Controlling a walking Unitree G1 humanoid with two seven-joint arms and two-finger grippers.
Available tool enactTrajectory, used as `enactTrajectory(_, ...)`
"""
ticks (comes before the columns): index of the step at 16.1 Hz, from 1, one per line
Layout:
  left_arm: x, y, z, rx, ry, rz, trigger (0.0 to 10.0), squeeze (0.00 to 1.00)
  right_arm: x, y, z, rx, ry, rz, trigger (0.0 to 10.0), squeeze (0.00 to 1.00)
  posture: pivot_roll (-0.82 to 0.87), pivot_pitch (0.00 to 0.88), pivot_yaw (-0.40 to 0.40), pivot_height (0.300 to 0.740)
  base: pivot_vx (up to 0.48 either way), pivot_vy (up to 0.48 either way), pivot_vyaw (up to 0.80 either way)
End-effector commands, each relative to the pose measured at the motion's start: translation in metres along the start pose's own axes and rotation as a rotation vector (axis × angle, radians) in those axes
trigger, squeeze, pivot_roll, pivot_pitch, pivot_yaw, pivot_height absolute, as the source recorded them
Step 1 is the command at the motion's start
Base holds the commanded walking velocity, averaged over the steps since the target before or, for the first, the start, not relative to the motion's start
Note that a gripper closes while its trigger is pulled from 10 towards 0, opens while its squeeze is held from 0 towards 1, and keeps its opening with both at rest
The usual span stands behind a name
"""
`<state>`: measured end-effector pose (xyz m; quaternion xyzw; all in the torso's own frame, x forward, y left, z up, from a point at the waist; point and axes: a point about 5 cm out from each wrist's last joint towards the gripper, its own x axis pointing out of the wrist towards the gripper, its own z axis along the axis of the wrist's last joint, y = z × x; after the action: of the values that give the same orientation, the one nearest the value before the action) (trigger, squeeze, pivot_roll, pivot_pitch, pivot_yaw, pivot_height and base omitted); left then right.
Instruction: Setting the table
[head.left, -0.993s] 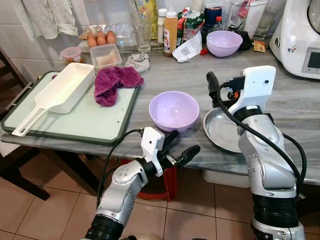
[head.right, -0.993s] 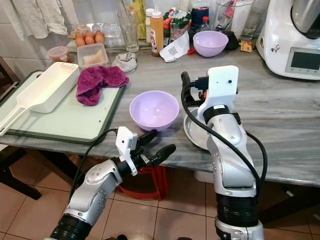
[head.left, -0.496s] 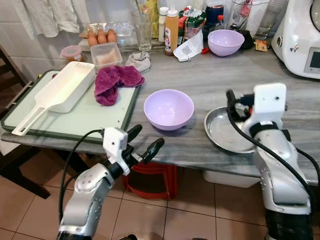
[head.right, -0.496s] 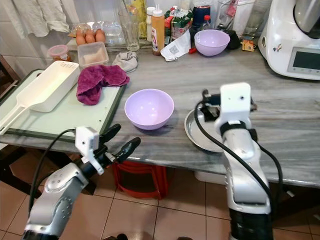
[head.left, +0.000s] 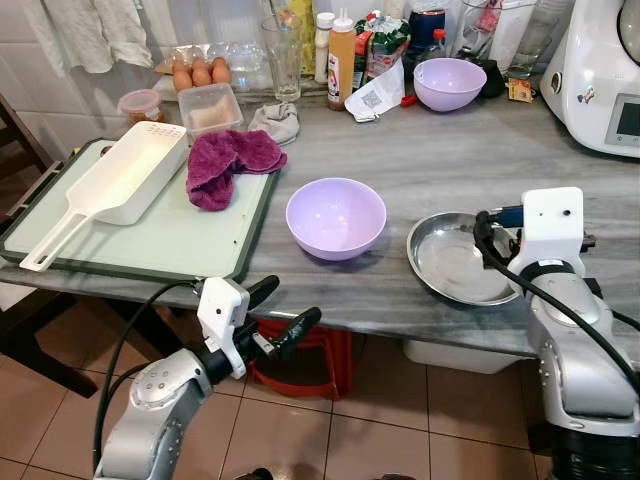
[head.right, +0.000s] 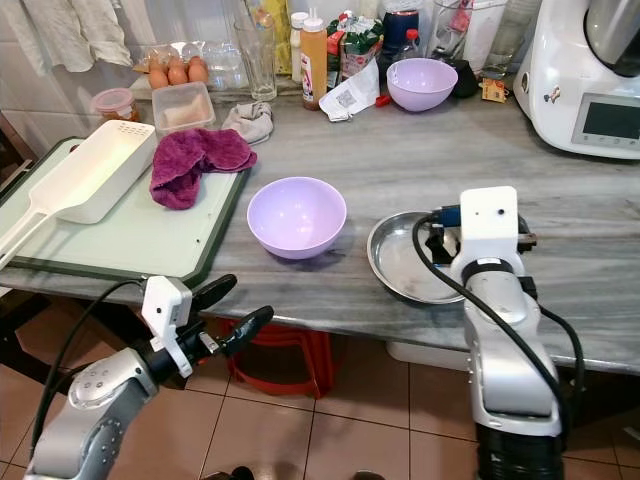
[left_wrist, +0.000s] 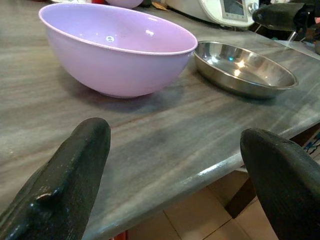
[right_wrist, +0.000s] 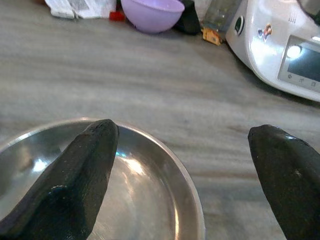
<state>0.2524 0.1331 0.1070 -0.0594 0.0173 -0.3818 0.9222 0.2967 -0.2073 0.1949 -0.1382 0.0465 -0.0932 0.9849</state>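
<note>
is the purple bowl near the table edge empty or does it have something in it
Empty. The near purple bowl stands upright, and its inside shows only bare purple.

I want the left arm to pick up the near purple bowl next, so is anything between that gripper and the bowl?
Nothing visible stands between them. The left gripper hangs open at the counter's front edge, and in the left wrist view only bare grey counter lies before the near purple bowl. The steel plate sits off to the bowl's right.
</note>
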Motion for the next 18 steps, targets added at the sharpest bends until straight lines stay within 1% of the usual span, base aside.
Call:
enactTrajectory(1,-0.004,0.001,0.003,0.012,0.009,-0.011,10.0,0.00,0.001,-0.001,-0.008,-0.001,0.067,0.014,10.0,0.24,-0.31,0.141,0.017,0.740,0.000,0.000,0.00)
enactTrajectory(2,-0.005,0.001,0.003,0.014,0.011,-0.017,10.0,0.00,0.001,-0.001,-0.010,0.014,0.086,0.023,10.0,0.19,-0.31,0.141,0.017,0.740,0.000,0.000,0.00)
enactTrajectory(3,-0.007,0.000,0.004,0.022,0.016,-0.040,10.0,0.00,0.004,0.000,-0.014,0.030,0.128,0.047,10.0,0.11,-0.31,0.141,0.015,0.740,0.000,0.000,0.00)
enactTrajectory(5,-0.011,0.000,0.002,0.032,0.032,-0.064,10.0,0.00,0.008,0.001,-0.016,0.032,0.150,0.081,10.0,0.00,-0.31,0.142,0.011,0.740,0.000,0.000,0.00)
enactTrajectory(6,-0.012,0.002,0.001,0.048,0.047,-0.065,10.0,0.00,0.011,0.004,-0.018,0.036,0.169,0.120,10.0,0.00,-0.30,0.143,0.011,0.740,0.000,0.000,0.00)
enactTrajectory(11,-0.013,0.001,0.001,0.052,0.055,-0.072,10.0,0.00,0.015,0.012,-0.021,0.063,0.209,0.181,10.0,0.00,-0.29,0.145,0.011,0.740,0.000,0.000,0.00)
enactTrajectory(15,-0.014,0.001,0.000,0.057,0.062,-0.075,10.0,0.00,0.013,0.021,-0.025,0.081,0.245,0.233,10.0,0.00,-0.29,0.146,0.009,0.740,0.000,0.000,0.00)
enactTrajectory(18,-0.015,0.000,0.000,0.057,0.067,-0.084,10.0,0.00,0.009,0.031,-0.029,0.105,0.283,0.301,10.0,0.00,-0.29,0.145,0.006,0.740,0.000,0.000,0.00)
